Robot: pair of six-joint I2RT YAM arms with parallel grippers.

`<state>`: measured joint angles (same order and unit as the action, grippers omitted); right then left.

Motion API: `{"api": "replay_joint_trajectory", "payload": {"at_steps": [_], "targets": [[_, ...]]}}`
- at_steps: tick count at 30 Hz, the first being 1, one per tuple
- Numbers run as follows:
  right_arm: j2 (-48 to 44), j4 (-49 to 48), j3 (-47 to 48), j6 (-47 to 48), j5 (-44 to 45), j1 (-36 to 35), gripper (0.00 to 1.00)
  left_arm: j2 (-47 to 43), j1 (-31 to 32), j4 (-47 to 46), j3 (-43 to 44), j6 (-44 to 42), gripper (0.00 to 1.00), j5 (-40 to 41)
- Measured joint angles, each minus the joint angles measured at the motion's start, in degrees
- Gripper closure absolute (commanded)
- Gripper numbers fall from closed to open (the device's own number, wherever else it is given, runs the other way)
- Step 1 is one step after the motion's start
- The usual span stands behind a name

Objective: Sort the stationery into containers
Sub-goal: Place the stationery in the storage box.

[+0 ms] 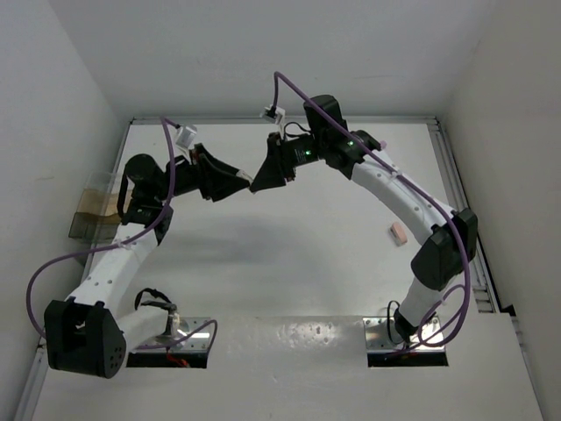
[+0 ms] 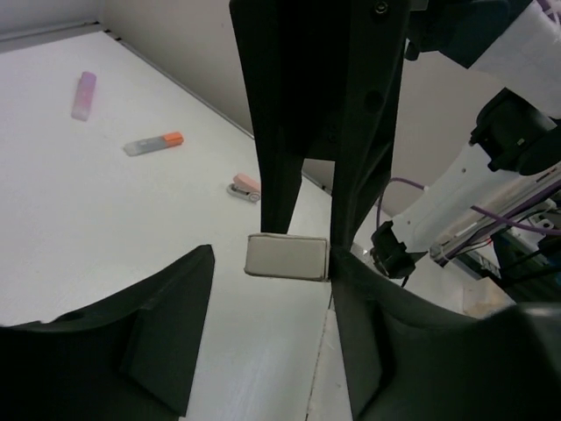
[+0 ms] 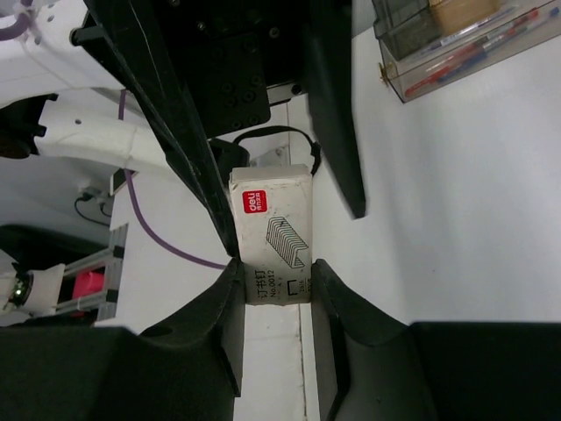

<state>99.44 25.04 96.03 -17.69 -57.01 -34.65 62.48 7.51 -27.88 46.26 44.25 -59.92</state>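
Observation:
My right gripper (image 3: pixel 276 272) is shut on a small white box of staples (image 3: pixel 272 232) with a red logo, held in the air above the table's middle. My left gripper (image 2: pixel 272 263) faces it from the opposite side, jaws standing round the box's free end (image 2: pixel 286 257). Its right finger touches the box and its left finger is still apart. In the top view both grippers meet tip to tip (image 1: pixel 252 185). The clear containers (image 3: pixel 456 39) hold red and blue pens (image 3: pixel 478 51); they stand at the table's left edge (image 1: pixel 92 215).
On the table lie a pale purple marker (image 2: pixel 83 95), a grey piece with an orange end (image 2: pixel 153 143) and a small pink and grey item (image 2: pixel 245 187). The pink and grey item lies near the right arm. White walls close in the table.

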Motion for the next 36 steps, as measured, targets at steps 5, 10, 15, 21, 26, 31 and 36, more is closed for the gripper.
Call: {"api": "replay_joint_trajectory", "payload": {"at_steps": [5, 10, 15, 21, 26, 31, 36], "targets": [[0.70, -1.11, 0.02, -0.79, 0.11, 0.07, 0.74, 0.00, -0.15, -1.88, -0.13, 2.10, 0.62, -0.68], [0.90, -1.57, 0.04, -2.16, 0.00, 0.00, 0.23, 0.09, -2.84, -3.48, -0.96, 4.81, 0.83, -0.68], [0.83, -0.07, 0.04, -1.55, 2.27, 1.16, 0.15, 3.06, -10.56, 13.90, 7.72, -6.47, 0.87, -0.66], [-0.28, 4.15, -2.21, 2.40, 5.35, 8.09, 0.14, 12.09, -26.29, 43.43, 27.74, -30.47, 0.89, 10.82], [-1.14, 8.59, -5.79, 6.21, 7.37, 12.76, 0.14, 22.58, -32.70, 55.84, 41.11, -43.56, 0.90, 31.82], [-1.20, 12.46, -6.34, 9.73, 8.52, 14.34, 0.15, 27.98, -35.93, 60.87, 42.32, -49.22, 0.90, 43.63], [-1.53, 15.96, -6.36, 12.24, 9.16, 15.21, 0.15, 26.36, -36.79, 62.95, 36.85, -53.07, 0.90, 51.04]]}}
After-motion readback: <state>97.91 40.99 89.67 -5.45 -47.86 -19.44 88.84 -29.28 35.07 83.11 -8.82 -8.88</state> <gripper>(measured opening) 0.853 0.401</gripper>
